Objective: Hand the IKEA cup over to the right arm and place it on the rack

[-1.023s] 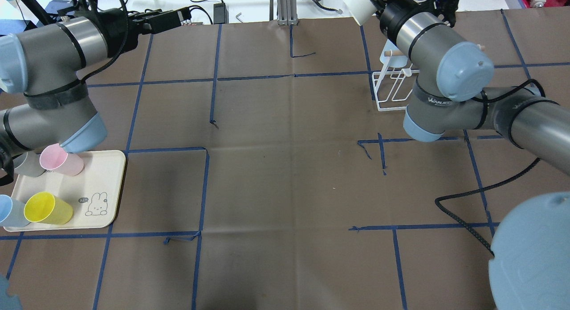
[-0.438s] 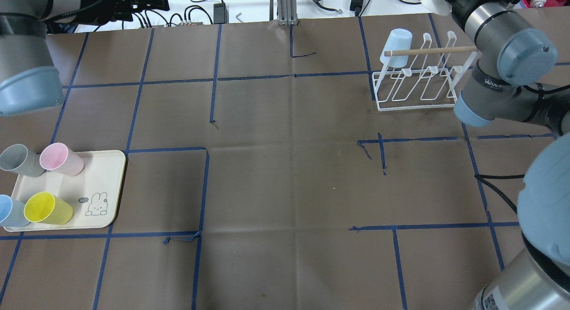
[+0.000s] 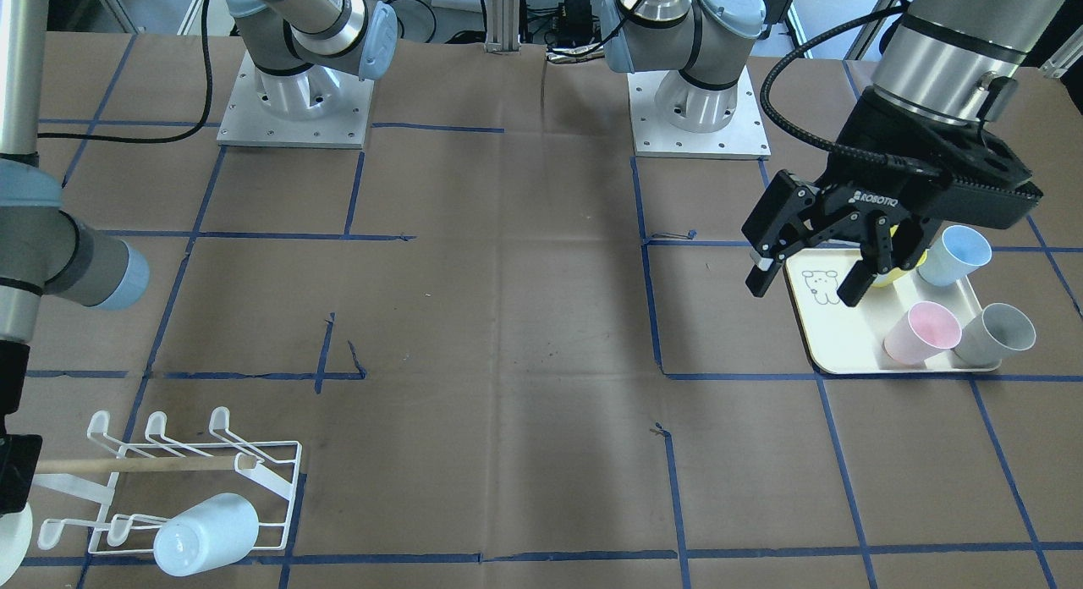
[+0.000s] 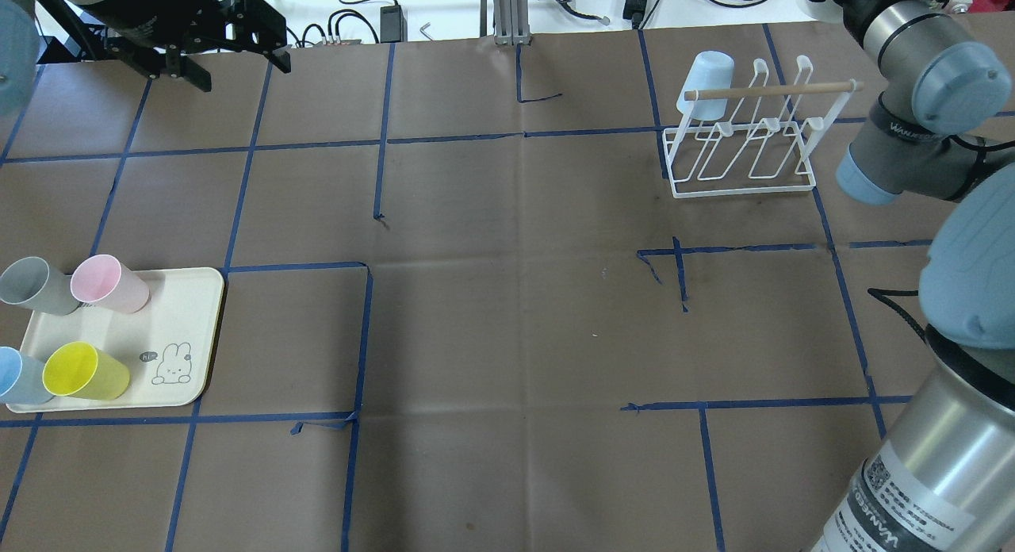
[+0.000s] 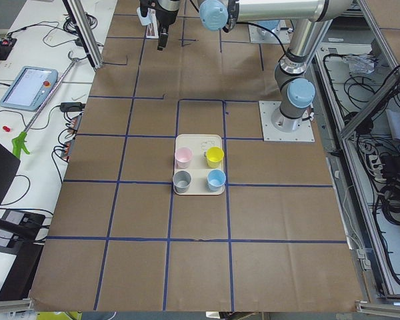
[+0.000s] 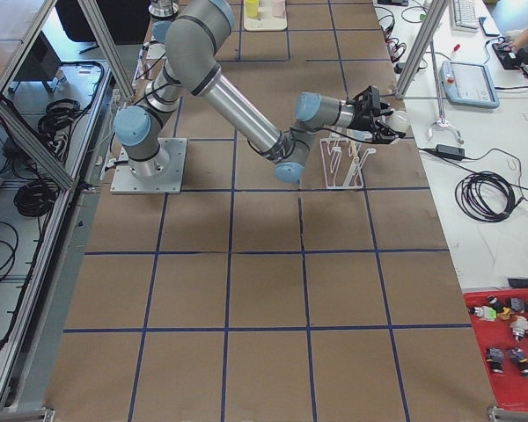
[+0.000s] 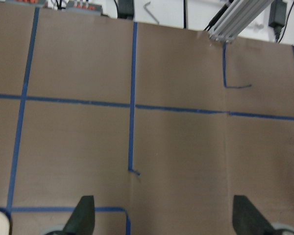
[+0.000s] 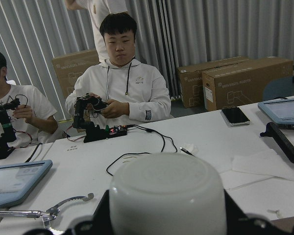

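Observation:
My right gripper [image 8: 166, 215] is shut on a white cup [image 8: 166, 193], held on its side with its closed base toward the wrist camera. It hangs past the far right corner of the table, just beyond the white wire rack [image 4: 745, 151]. In the front view only the cup's edge [image 3: 13, 530] shows, next to the rack [image 3: 271, 487]. A light-blue cup [image 4: 706, 80] sits upside down on the rack's far left prong. My left gripper [image 4: 236, 64] is open and empty, high over the far left of the table, with the fingertips [image 7: 83, 218] spread wide.
A cream tray [image 4: 186, 330] at the near left holds pink [image 4: 107, 282], grey [image 4: 32, 286], yellow [image 4: 83, 371] and blue [image 4: 16, 376] cups. People sit at a white bench [image 8: 137, 171] beyond the table. The right arm's elbow [image 4: 959, 76] looms right of the rack.
The right arm has swung right with the white cup, uncovering the rack. The left arm has turned, and its open gripper now points down over the far left.

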Motion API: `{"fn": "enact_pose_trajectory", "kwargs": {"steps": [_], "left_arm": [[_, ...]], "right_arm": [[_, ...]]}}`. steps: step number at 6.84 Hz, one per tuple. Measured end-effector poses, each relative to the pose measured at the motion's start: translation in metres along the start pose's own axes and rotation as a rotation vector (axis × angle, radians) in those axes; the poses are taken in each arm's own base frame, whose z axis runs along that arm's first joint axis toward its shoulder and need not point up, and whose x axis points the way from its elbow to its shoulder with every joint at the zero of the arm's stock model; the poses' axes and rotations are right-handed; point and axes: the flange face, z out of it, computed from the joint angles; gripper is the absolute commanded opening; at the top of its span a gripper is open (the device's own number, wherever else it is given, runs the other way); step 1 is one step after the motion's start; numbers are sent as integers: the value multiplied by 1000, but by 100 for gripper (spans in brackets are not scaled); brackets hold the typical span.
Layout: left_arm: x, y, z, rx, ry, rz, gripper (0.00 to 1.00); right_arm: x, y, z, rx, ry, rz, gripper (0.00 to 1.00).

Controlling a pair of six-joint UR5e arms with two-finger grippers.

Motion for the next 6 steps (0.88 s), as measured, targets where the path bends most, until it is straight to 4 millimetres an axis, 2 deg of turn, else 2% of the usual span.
{"fn": "enact_pose_trajectory", "kwargs": {"steps": [2,4,6], "left_arm": [[-2,20,21,-160,-61,-3,99],[14,46,51,-237,-84,20,99],[24,53,59,-233,-118,32,99]], "right_arm": [[5,30,3,-46,14,-53,8],[1,43,-3,-63,11,-59,8],[-3,56,-12,-90,10,-51,11]]}}
